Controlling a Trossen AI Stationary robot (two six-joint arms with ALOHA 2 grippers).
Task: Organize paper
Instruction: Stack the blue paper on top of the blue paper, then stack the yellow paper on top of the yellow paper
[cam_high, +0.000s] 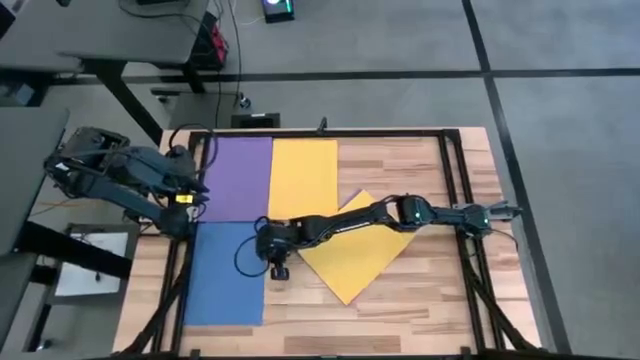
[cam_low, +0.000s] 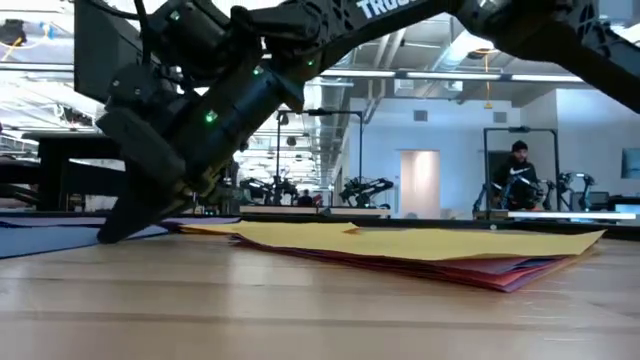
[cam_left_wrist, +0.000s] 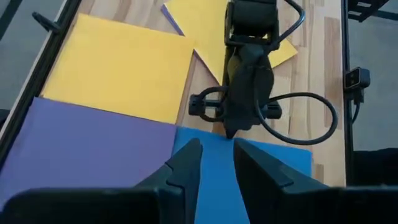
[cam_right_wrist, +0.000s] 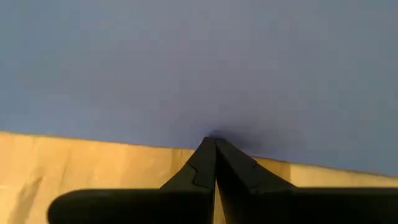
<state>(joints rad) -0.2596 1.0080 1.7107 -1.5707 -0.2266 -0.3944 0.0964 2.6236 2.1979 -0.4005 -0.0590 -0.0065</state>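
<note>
Four coloured sheets are showing on the wooden table (cam_high: 420, 290) from above: a purple sheet (cam_high: 238, 178) and a yellow sheet (cam_high: 303, 177) are lying side by side at the far edge, a blue sheet (cam_high: 225, 275) is sitting just below the purple one, and a second yellow sheet (cam_high: 352, 250) is lying turned at an angle in the middle. From table height that angled one is topping a small stack, with pink-red paper (cam_low: 480, 270) peeking out underneath. The right gripper (cam_high: 274, 252) is reaching across the table and pressing its tips down right at the blue sheet's edge, fingers pinched fully together, though I can't tell if they're actually gripping any paper. The left gripper (cam_left_wrist: 214, 163) is hanging over the table's left side near where purple meets blue, fingers slightly parted and holding nothing.
</note>
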